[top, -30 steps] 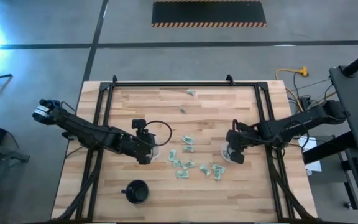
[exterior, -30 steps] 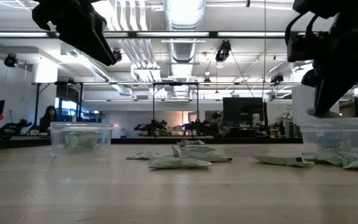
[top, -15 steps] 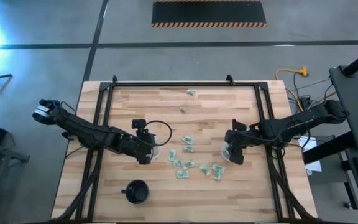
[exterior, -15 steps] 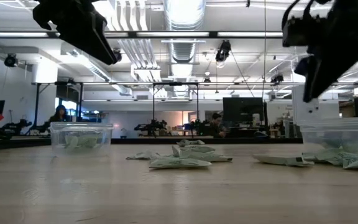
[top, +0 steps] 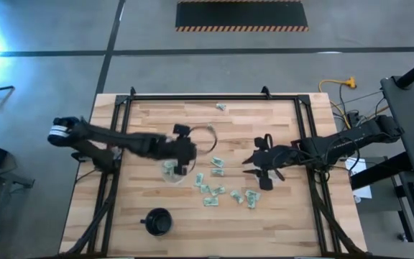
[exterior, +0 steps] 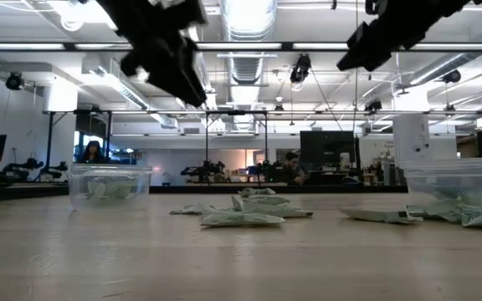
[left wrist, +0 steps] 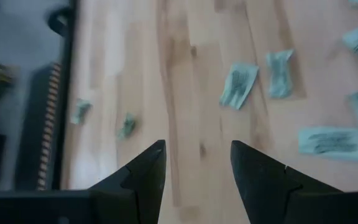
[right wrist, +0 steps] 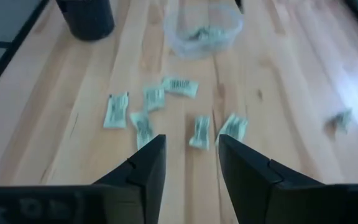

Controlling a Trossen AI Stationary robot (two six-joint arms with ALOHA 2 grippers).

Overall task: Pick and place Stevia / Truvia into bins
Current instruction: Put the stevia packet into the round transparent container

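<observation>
Above table [top: 157, 115], both grippers empty, fingers apart: left gripper [top: 190, 155] beside cup [top: 169, 171], right gripper [top: 249, 162] over packets [top: 214, 188].

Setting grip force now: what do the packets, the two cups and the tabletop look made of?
Packets: thin matte paper, creased, seemingly. Left cup and right cup: clear, probably thin plastic; packets show through the walls. Tabletop: pale wood planks with visible grain, smooth finish.
</observation>
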